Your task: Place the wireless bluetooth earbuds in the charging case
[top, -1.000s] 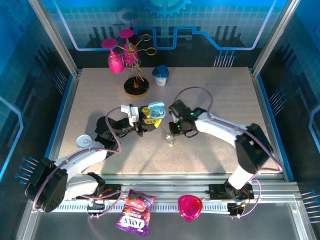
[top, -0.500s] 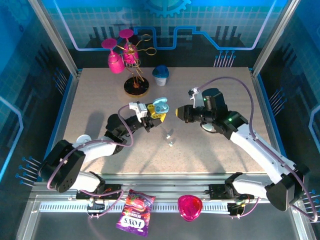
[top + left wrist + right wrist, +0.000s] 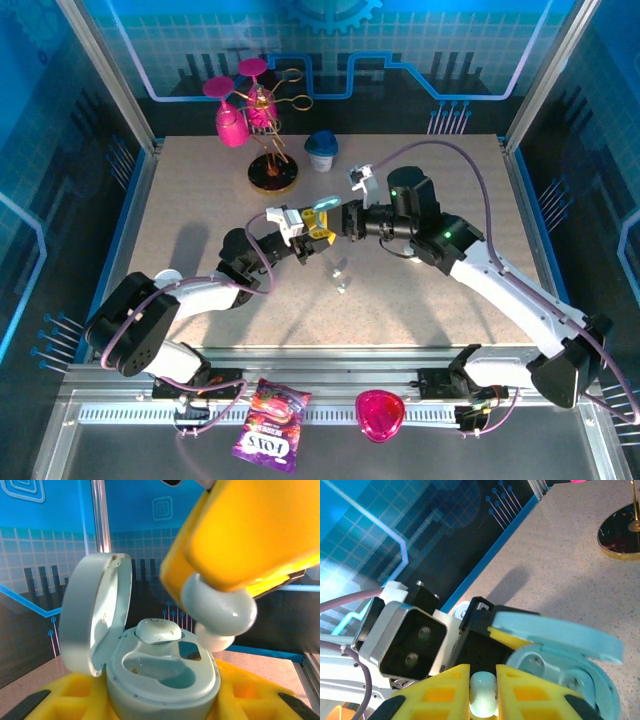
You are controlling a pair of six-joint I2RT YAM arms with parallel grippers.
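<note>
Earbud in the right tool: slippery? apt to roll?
Likely slippery: the earbud looks glossy and rounded, pinched by the right tool on a small patch. Probably light; it may twist or roll if nudged against the charging case rim.

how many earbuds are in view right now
2 for sure: one earbud seated in the charging case, another earbud in the right gripper just above it. Maybe more: tiny pale bits on the table.

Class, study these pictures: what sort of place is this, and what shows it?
Probably a robot test cell: a left arm and right arm bolted by a metal rail, working over a speckled table boxed in by blue circuit-print panels.
</note>
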